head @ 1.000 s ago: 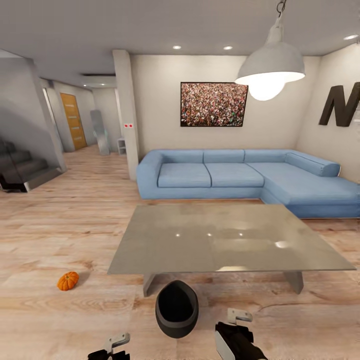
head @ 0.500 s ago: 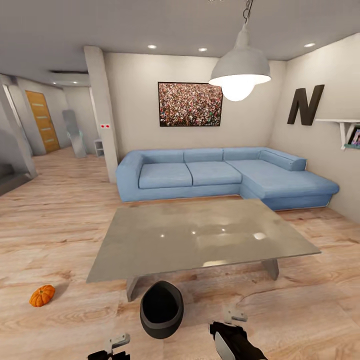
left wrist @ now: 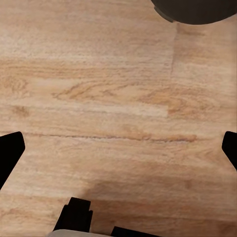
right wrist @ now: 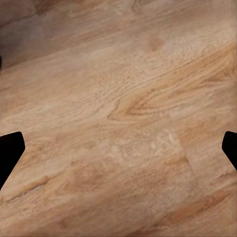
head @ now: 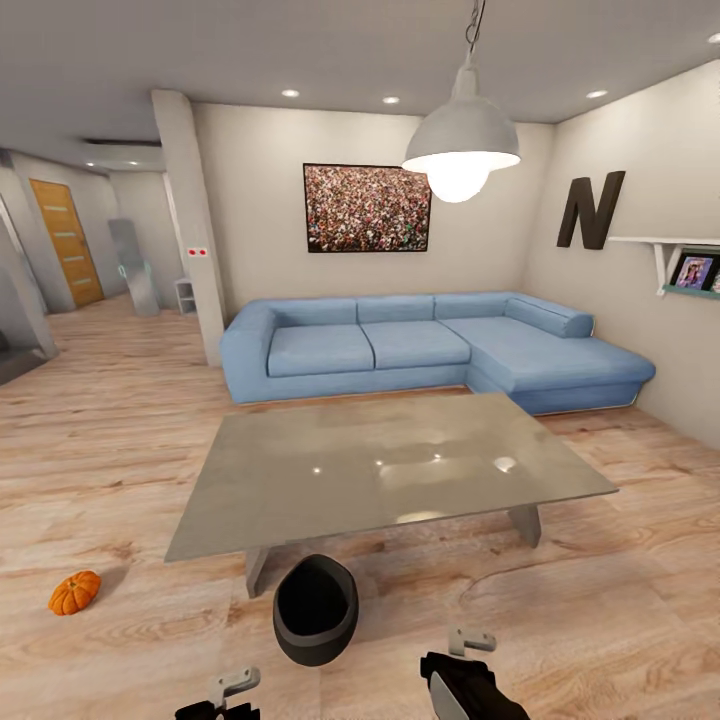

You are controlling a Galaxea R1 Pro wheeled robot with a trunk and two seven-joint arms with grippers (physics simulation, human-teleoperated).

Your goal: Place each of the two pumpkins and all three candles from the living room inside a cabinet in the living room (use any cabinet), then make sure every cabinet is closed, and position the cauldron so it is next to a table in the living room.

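I am seeing one pumpkin lying on the floor, far left of my open, empty left pincer; the cauldron is already sitting beside the surface, ahead-left of my open right pincer.

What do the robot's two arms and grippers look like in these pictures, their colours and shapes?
In the head view, the right arm is a glossy black, rounded casing with a pale grey panel, and a light grey angular bracket sits above it. The left gripper shows a similar grey bracket on black parts. In both wrist views the fingertips are plain black, blunt shapes. No cables or markings are visible.
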